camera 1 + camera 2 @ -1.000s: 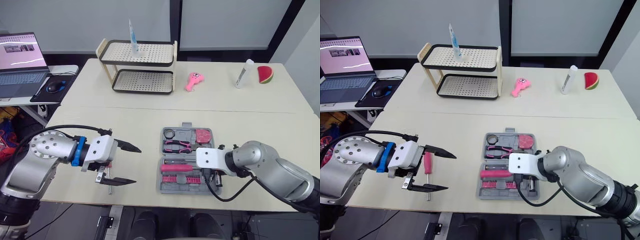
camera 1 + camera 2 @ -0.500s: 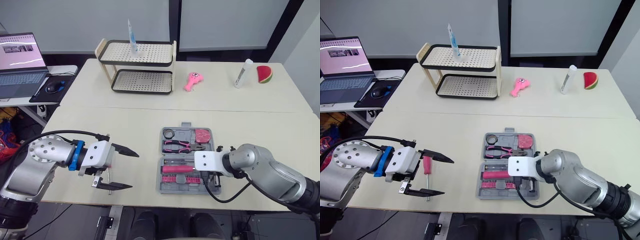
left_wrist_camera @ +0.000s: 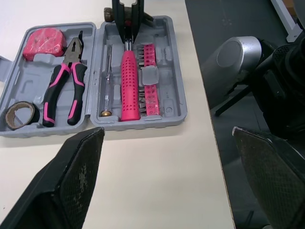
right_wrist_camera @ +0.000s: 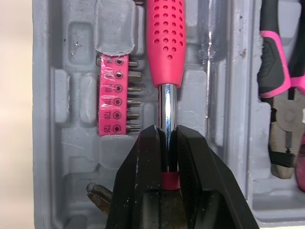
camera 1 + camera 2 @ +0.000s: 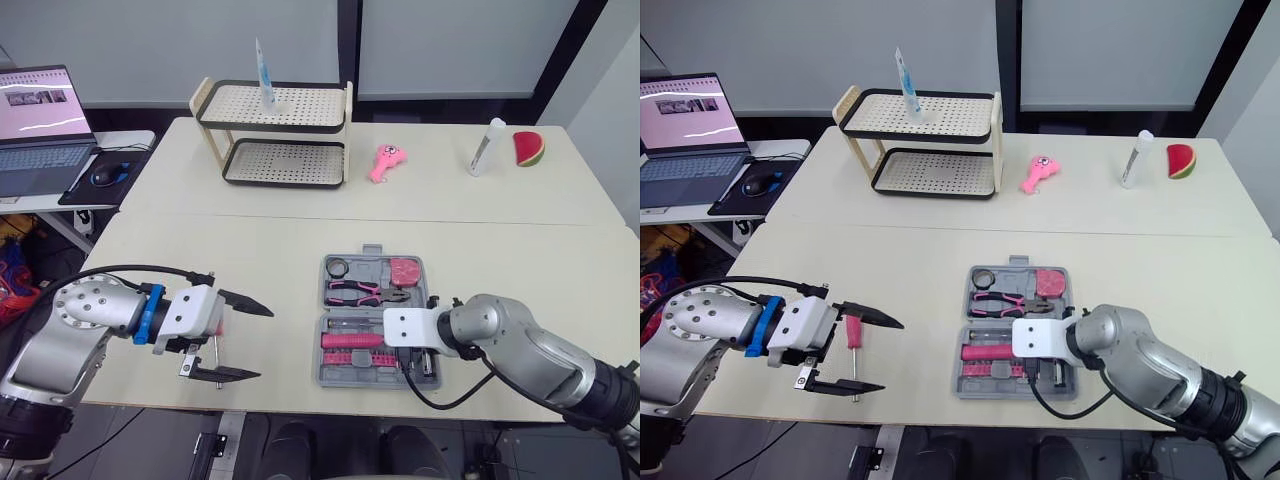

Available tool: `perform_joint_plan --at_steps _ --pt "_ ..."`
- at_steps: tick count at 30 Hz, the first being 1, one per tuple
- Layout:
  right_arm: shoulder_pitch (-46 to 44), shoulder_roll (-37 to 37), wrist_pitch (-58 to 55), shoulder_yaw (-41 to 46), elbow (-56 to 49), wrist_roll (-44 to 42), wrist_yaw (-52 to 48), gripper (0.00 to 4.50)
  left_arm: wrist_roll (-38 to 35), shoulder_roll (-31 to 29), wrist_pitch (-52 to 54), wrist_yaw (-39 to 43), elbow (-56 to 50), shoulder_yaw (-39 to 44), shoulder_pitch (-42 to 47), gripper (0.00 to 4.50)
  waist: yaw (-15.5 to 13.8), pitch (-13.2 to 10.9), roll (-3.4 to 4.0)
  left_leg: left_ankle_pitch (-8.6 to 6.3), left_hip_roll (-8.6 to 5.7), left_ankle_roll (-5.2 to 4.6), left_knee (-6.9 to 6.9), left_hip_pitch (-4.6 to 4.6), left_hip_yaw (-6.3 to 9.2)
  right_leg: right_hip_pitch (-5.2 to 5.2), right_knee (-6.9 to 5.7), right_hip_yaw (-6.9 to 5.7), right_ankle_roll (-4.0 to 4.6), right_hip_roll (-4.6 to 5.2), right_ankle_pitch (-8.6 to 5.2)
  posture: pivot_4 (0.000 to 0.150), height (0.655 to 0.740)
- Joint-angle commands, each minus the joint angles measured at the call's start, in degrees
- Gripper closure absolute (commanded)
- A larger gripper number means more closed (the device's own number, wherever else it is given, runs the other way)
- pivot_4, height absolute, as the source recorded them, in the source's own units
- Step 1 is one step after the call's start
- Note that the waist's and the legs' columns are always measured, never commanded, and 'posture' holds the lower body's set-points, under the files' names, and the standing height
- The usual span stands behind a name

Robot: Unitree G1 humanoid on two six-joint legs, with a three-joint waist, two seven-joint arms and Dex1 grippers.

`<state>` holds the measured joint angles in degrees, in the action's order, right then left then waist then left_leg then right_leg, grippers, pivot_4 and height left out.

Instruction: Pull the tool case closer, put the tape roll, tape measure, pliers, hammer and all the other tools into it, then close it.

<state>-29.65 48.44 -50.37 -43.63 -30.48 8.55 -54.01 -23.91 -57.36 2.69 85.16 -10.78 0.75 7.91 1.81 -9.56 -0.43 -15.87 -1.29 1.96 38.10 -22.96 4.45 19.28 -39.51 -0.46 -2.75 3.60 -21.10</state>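
One hammer (image 4: 164, 43) is being seated in the tool case (image 3: 174, 71), clamped by the right hand (image 4: 164, 136); release is due; the left hand (image 5: 265, 343) is spread empty.

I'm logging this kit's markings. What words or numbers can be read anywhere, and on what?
"T10", "T20", "T25": on the pink bit strip beside the hammer in the tool case; the other size marks there are unclear.
Laptop screen: too small to read.
Upright white tube: print too blurred to read.
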Motion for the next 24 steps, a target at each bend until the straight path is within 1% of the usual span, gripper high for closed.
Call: perform_joint_plan --at_steps 1,10,24 --pt "1.2 -0.1 1.6 1.0 -0.6 0.7 -0.4 4.25 0.2 -0.6 -1.3 0.2 0.1 1.3 0.5 0.00 0.0 0.0 0.00 0.00 0.00 0.00 0.00 0.00 0.00 0.00 0.00 0.00 0.00 0.00 0.00 0.150 0.7400" --pt "2.5 -0.6 5.2 1.0 1.4 4.2 0.7 4.25 0.4 -0.4 -1.8 0.1 0.2 1.0 0.3 0.00 0.0 0.0 -0.03 -0.01 0.01 -0.01 0.00 0.05 0.00 -0.01 -0.03 0.01 0.00 -0.01 0.00 0.150 0.7400" --pt "2.4 -1.9 6.7 3.0 2.3 5.0 -1.3 4.25 0.6 -0.1 -1.5 -0.2 0.2 0.6 1.2 0.00 0.0 0.0 -0.04 0.00 0.03 0.00 0.00 0.05 0.02 -0.01 -0.04 0.01 0.00 -0.05 0.00 0.150 0.7400"
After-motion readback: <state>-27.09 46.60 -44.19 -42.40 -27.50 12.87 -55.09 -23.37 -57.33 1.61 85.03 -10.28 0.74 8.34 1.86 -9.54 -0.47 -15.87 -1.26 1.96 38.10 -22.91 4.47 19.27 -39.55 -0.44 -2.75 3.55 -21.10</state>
